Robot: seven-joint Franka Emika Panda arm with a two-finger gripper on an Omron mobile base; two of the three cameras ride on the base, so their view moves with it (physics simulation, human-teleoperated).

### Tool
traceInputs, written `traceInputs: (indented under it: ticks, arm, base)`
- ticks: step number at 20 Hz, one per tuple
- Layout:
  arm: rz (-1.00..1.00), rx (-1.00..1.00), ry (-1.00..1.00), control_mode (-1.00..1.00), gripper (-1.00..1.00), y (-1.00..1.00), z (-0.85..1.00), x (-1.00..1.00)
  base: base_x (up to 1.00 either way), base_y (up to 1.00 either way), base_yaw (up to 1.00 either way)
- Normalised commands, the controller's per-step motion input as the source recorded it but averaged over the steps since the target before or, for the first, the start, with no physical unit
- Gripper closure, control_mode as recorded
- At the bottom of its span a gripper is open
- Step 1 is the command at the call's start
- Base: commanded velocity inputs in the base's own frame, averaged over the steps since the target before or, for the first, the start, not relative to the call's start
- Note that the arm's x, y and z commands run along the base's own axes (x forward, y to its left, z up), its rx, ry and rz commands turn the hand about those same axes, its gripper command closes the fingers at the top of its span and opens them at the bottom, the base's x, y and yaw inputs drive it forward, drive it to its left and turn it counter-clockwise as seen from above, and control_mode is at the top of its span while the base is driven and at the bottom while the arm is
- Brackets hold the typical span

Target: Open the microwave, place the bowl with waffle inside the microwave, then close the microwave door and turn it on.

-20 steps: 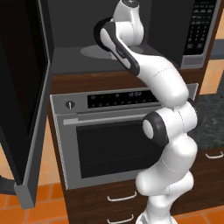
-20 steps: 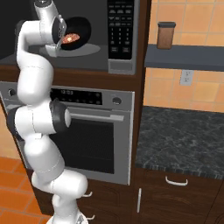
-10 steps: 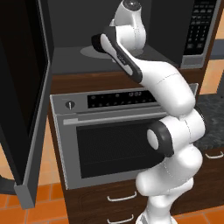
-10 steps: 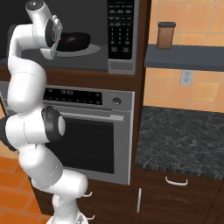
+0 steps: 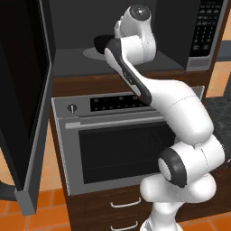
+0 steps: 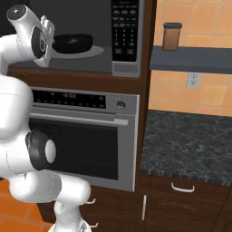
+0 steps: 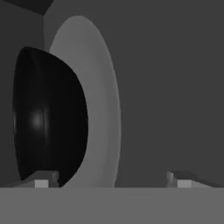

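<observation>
The microwave stands open, and the microwave door is swung far out to the left. The glossy black bowl sits inside on the round grey turntable. In the hand view the bowl appears on its side at the left against the turntable. The waffle is hidden below the bowl's rim. My gripper is open with nothing between its fingertips. It is at the microwave's mouth, just short of the bowl. In the left base view the bowl peeks out behind my arm.
The black keypad strip runs down the microwave's right side. Below is the silver oven with a bar handle. A brown jar stands on a shelf to the right, above a dark stone counter.
The gripper has opened and let go of the bowl, which now rests on the turntable. The hand has drawn back toward the microwave's opening.
</observation>
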Motion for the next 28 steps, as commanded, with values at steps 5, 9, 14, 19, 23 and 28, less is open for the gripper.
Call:
traceInputs:
  ticks: [5, 9, 14, 19, 23, 28]
  arm:
    - [0.00, -0.26, 0.03, -1.00, -1.00, -0.07, 0.06, -0.90]
    - [0.07, -0.27, -0.23, -1.00, -1.00, -0.32, 0.00, -1.00]
    - [0.17, -0.40, -0.44, -1.00, -1.00, -0.42, -0.14, -1.00]
    - [0.29, -0.45, -0.22, -1.00, -1.00, -0.35, 0.00, -0.89]
    - [0.27, -0.48, -0.01, -1.00, -1.00, -0.01, 0.02, -1.00]
    - [0.07, -0.41, 0.08, -1.00, -1.00, 0.06, 0.23, -1.00]
  base:
    - [0.00, 0.00, 0.00]
    - [0.00, 0.00, 0.00]
    - [0.00, 0.00, 0.00]
    - [0.00, 0.00, 0.00]
    - [0.00, 0.00, 0.00]
    - [0.00, 0.00, 0.00]
